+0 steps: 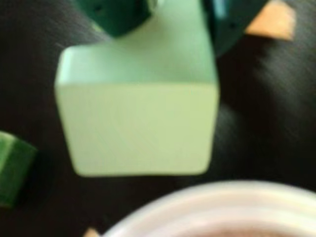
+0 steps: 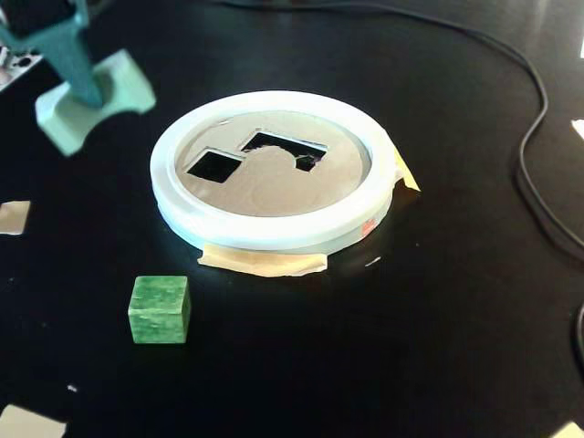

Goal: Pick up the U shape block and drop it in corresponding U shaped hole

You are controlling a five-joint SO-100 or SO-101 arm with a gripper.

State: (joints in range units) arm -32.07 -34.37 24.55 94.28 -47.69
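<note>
The pale green U shape block (image 1: 138, 123) fills the middle of the wrist view. My gripper (image 1: 170, 24) has its dark teal jaws on either side of the block's upper part and is shut on it. In the fixed view the gripper (image 2: 89, 91) holds the block (image 2: 123, 91) at the far left, left of the white round sorter (image 2: 274, 233). The block looks blurred, and it is clear of the table. The sorter's top has a U shaped hole (image 2: 278, 144) and a square hole (image 2: 214, 165). Its rim (image 1: 222, 202) shows at the bottom of the wrist view.
A dark green cube (image 2: 160, 308) sits on the black table in front of the sorter; it also shows at the left edge of the wrist view (image 1: 12, 168). Tan tape pieces (image 2: 265, 263) hold the sorter down. A black cable (image 2: 534, 155) runs along the right.
</note>
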